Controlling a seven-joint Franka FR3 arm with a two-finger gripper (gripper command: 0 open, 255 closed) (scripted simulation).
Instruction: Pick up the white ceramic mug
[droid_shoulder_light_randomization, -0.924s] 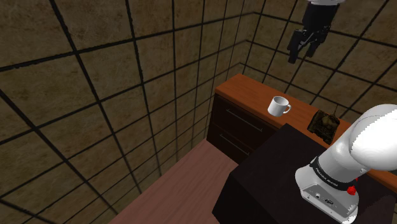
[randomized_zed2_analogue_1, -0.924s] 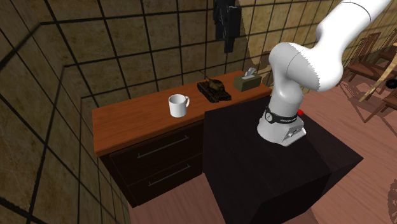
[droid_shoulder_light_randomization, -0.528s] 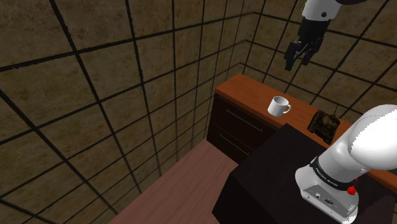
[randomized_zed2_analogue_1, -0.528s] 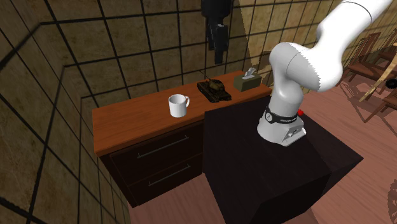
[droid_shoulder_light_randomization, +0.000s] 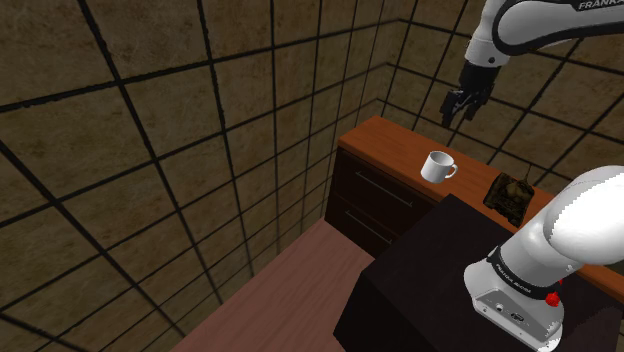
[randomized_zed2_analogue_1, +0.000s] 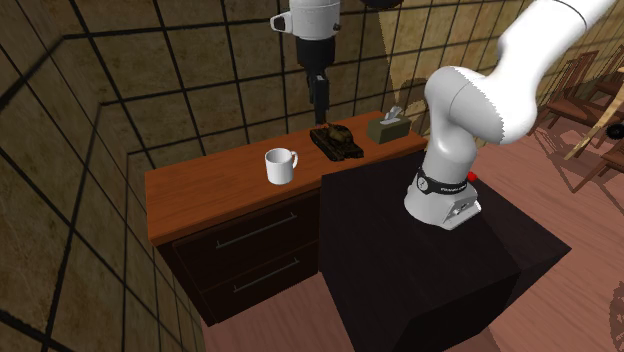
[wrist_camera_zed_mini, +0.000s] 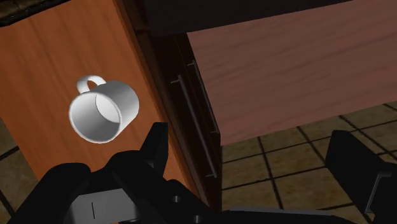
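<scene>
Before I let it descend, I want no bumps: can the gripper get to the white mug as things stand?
Probably yes. The gripper hangs well above the counter with its fingers open, and nothing stands between it and the mug. The toy tank sits apart from the mug.

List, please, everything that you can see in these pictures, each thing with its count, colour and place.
cabinet: one, orange-brown top, dark drawers, against the wall.
mug: one, white, upright on the cabinet top.
toy tank: one, dark olive, on the cabinet top, apart from the mug.
tissue box: one, green, on the cabinet top, beyond the toy tank from the mug.
stand: one, black, in front of the cabinet.
chairs: count unclear, brown, second exterior view's right edge.
arm: one, white, on the stand.
pincer: one, black, open, in the air above the cabinet, holding nothing.
</scene>
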